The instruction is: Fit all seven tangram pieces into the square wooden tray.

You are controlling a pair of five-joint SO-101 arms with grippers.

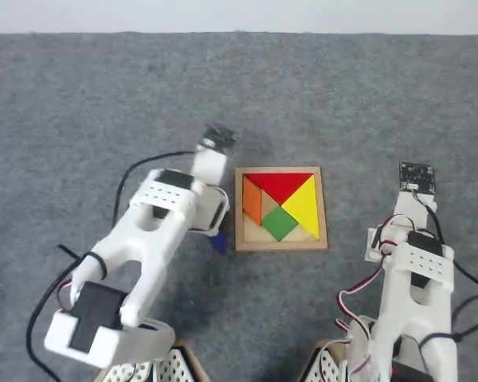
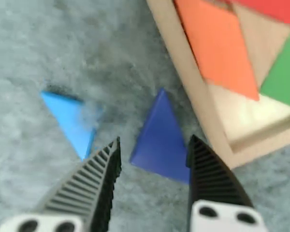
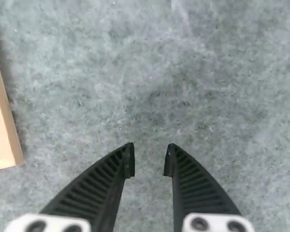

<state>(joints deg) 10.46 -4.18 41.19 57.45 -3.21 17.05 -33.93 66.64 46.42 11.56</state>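
Observation:
The square wooden tray (image 1: pixel 280 246) lies mid-table and holds a red (image 1: pixel 279 185), a yellow (image 1: pixel 304 205), an orange (image 1: pixel 252 203) and a green piece (image 1: pixel 280 224), with bare wood between and below them. A dark blue triangle (image 2: pixel 162 140) lies on the grey mat just outside the tray's rim (image 2: pixel 183 82). My left gripper (image 2: pixel 154 140) is open, its fingertips on either side of this triangle. A light blue triangle (image 2: pixel 70 123) lies a little farther from the tray. My right gripper (image 3: pixel 149 146) hangs slightly open over bare mat beside a tray corner (image 3: pixel 2 140), holding nothing.
The left arm (image 1: pixel 155 215) leans in over the mat at the tray's left edge, covering most of the dark blue triangle (image 1: pixel 217 241). The right arm (image 1: pixel 414 270) stands right of the tray. Grey mat stretches behind and to both sides.

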